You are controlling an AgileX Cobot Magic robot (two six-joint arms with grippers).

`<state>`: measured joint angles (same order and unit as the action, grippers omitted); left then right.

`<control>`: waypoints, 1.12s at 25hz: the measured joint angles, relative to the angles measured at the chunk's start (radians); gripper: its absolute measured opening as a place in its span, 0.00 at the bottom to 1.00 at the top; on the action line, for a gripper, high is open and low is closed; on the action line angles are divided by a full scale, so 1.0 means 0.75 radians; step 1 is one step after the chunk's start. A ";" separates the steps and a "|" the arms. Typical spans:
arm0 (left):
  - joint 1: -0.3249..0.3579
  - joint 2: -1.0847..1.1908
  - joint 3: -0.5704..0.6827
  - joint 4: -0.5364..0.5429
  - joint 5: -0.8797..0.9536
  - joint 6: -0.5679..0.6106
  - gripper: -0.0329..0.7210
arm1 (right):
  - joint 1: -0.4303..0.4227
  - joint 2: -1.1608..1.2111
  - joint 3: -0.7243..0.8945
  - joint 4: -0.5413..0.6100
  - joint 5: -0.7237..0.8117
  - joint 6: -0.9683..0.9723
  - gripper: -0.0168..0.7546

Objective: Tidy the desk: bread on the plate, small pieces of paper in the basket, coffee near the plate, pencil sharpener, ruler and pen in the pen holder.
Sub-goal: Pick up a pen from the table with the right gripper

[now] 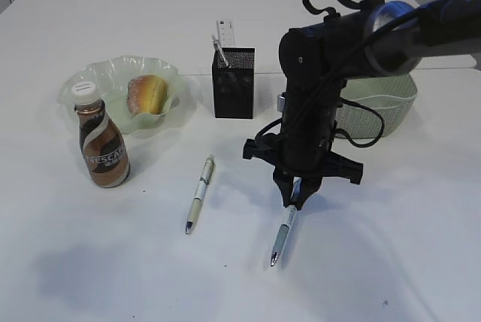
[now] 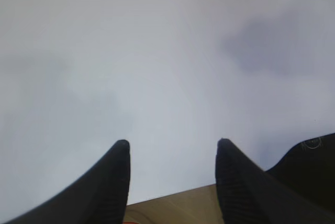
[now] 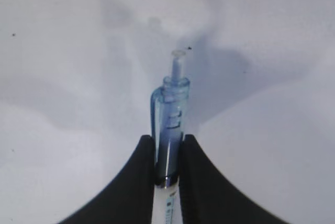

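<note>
My right gripper (image 1: 294, 200) (image 3: 167, 137) is shut on a blue-and-white pen (image 1: 281, 236) (image 3: 171, 110) low over the desk (image 1: 391, 262); its tip points toward the front edge. A second, white pen (image 1: 199, 194) lies loose to the left. The bread (image 1: 147, 94) sits in the plate (image 1: 113, 70), and the coffee (image 1: 101, 138) stands just in front of it. The ruler (image 1: 224, 33) sticks up out of the pen holder (image 1: 234, 83). My arm partly hides the basket (image 1: 383, 107). The left gripper (image 2: 172, 143) is open over bare desk. Pencil sharpener and paper pieces are out of view.
A slim silvery item (image 1: 220, 51) also leans inside the pen holder. The right arm (image 1: 421, 25) reaches in from the upper right above the basket. In the left wrist view a tan edge (image 2: 172, 203) shows below the fingers.
</note>
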<state>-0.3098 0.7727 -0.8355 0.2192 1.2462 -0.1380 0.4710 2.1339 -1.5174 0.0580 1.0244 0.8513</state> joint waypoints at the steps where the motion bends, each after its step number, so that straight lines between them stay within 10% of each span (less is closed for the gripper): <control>1: 0.000 0.000 0.000 0.000 0.000 0.000 0.53 | 0.000 0.000 -0.025 -0.003 0.045 -0.064 0.16; 28: 0.000 0.000 0.000 0.000 0.000 0.000 0.53 | 0.000 0.002 -0.581 -0.017 0.266 -0.967 0.16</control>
<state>-0.3098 0.7727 -0.8355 0.2192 1.2462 -0.1380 0.4710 2.1353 -1.9535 0.0455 1.2237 0.1259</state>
